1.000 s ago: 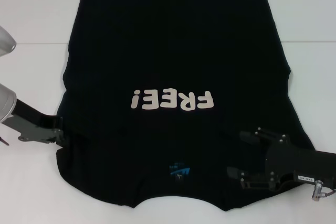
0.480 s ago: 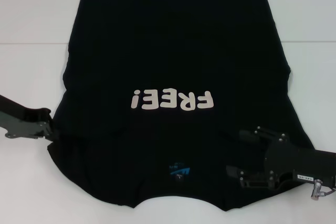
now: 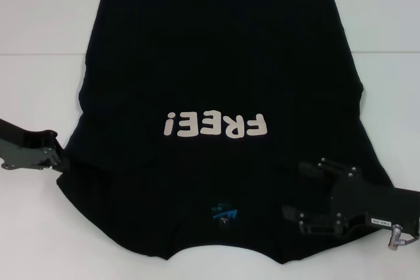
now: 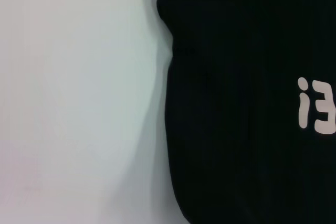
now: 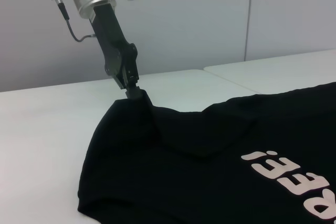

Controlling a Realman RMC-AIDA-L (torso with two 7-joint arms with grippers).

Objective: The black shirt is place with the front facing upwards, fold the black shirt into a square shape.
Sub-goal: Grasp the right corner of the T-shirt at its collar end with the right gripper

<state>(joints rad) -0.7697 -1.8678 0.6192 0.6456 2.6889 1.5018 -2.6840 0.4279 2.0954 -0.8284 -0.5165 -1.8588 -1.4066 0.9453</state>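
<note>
In the head view we see one large black cloth T-shirt (image 3: 216,90) with white "FREE!" lettering lying front-up on the white surface (image 3: 39,57), and our left gripper (image 3: 60,160), pinched on the sleeve edge, has drawn it further outward than a second ago, while our right gripper (image 3: 292,191) has stayed over the other shoulder, its opening unclear. The left wrist view shows the shirt's side edge and part of the lettering. The right wrist view shows the left gripper (image 5: 134,92) lifting that cloth into a peak.

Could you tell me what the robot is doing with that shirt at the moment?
The black shirt lies face up on the white table. The left end effector has pinched the shirt's edge by the near sleeve and lifted it into a peak. The right end effector hovers over the opposite shoulder. No fold is made yet.
</note>
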